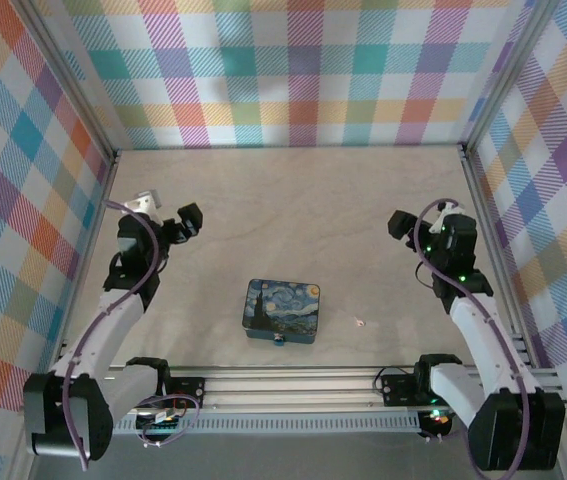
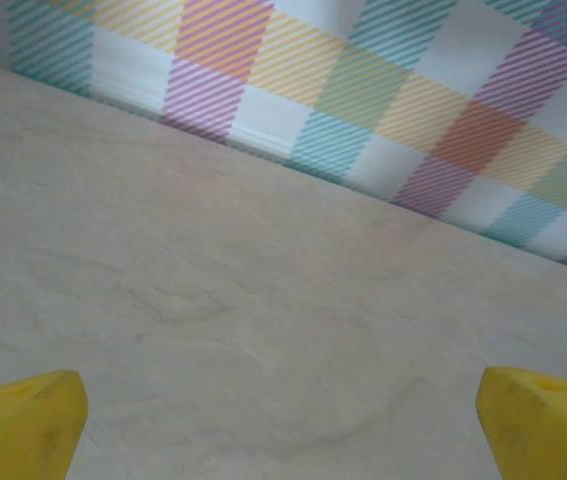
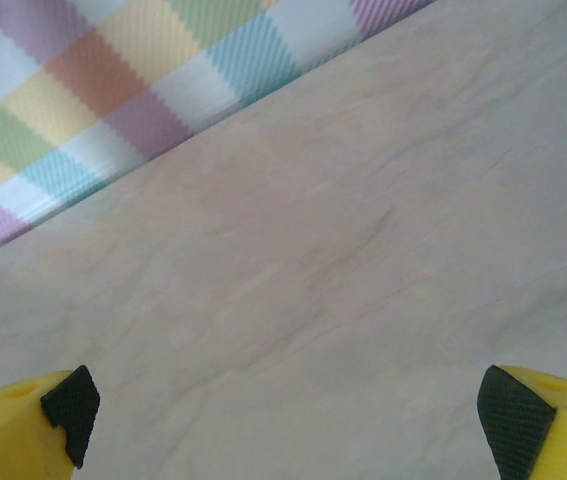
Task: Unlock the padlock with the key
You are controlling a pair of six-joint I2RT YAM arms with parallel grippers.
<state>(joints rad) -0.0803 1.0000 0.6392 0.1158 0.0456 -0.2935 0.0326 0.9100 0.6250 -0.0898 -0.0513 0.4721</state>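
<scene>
Left gripper (image 1: 187,220) and right gripper (image 1: 402,222) both spread wide, holding nothing, well apart; padlock (image 1: 279,341) sits at the near edge of the starry box (image 1: 282,306), key (image 1: 361,322) lies on the table (image 1: 283,200) to the box's right.

Light in the top view is bright, even and diffuse, falling from overhead. The pale table (image 1: 293,200) shows no glare, and the starry-night box (image 1: 282,310) has just a thin, soft shadow along its near edge. The plaid back wall (image 1: 283,70) looks slightly washed out. The enclosure's side rails splay outward toward the edges, a wide-angle effect. The key (image 1: 361,322) is a barely resolved pale speck.

Both wrist views are dim and soft. The table grain is smeared, the yellow fingertips (image 2: 23,420) in the bottom corners are out of focus, and the wall stripes (image 3: 113,90) break into jagged stair-steps.
</scene>
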